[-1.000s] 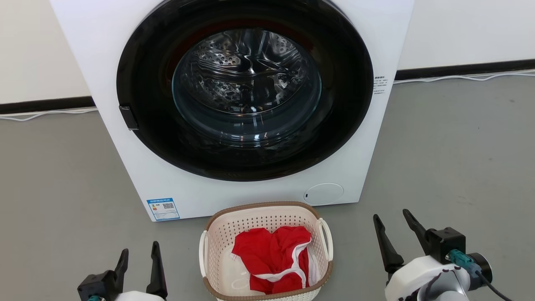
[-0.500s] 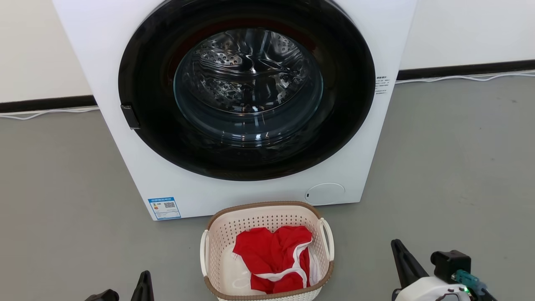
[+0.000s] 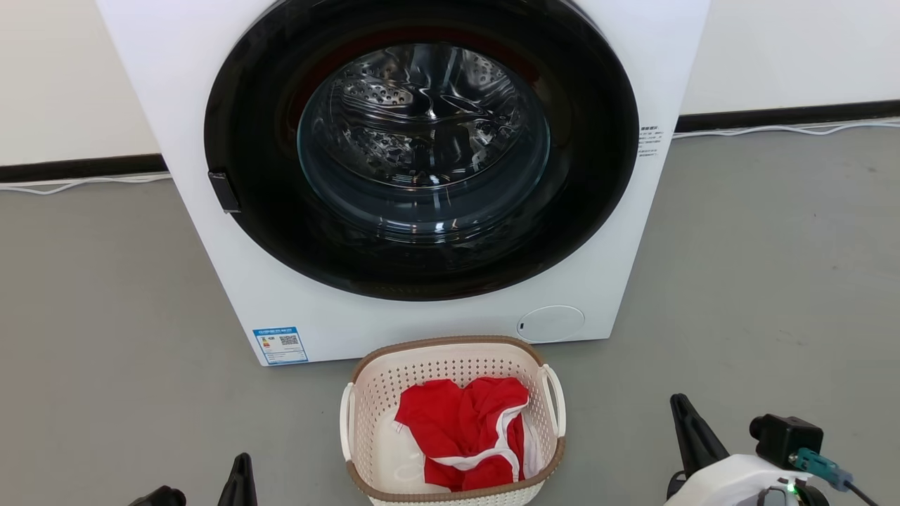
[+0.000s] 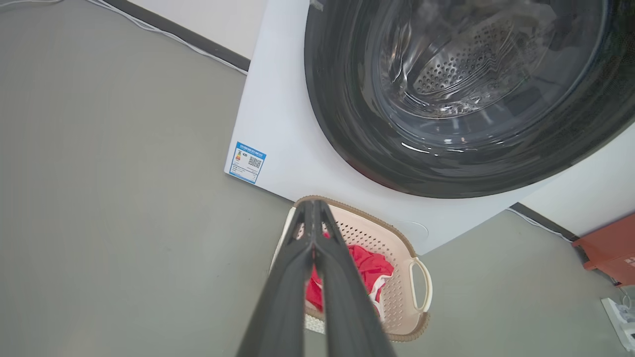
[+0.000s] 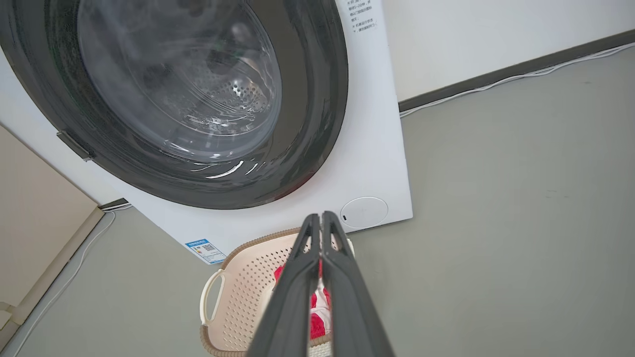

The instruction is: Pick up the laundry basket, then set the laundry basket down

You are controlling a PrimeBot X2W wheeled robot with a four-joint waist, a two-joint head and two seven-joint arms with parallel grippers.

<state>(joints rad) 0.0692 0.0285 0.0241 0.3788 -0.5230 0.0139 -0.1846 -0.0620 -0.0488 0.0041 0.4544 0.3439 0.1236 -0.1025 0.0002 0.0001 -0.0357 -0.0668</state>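
The laundry basket (image 3: 436, 372) is small and cream-white with a brown rim and white loop handles. It stands on the grey floor just in front of the washer, with a red garment (image 3: 464, 429) with white trim inside it. My left gripper (image 3: 242, 467) pokes up at the bottom edge, left of the basket and apart from it. In the left wrist view its fingers (image 4: 313, 204) are pressed together, shut on nothing, with the basket (image 4: 397, 297) beyond. My right gripper (image 3: 680, 407) is right of the basket, also clear of it. It is shut (image 5: 317, 216) too.
A white front-loading washer (image 3: 211, 281) with a closed dark round door (image 3: 422, 161) stands close behind the basket. White cables (image 3: 773, 130) run along the wall's base. An orange-red object (image 4: 610, 248) and a power strip (image 4: 620, 317) lie at the washer's far side.
Both grippers have gone from open to shut and have sunk lower in the head view. The basket has stayed in place; the head view has shifted slightly.
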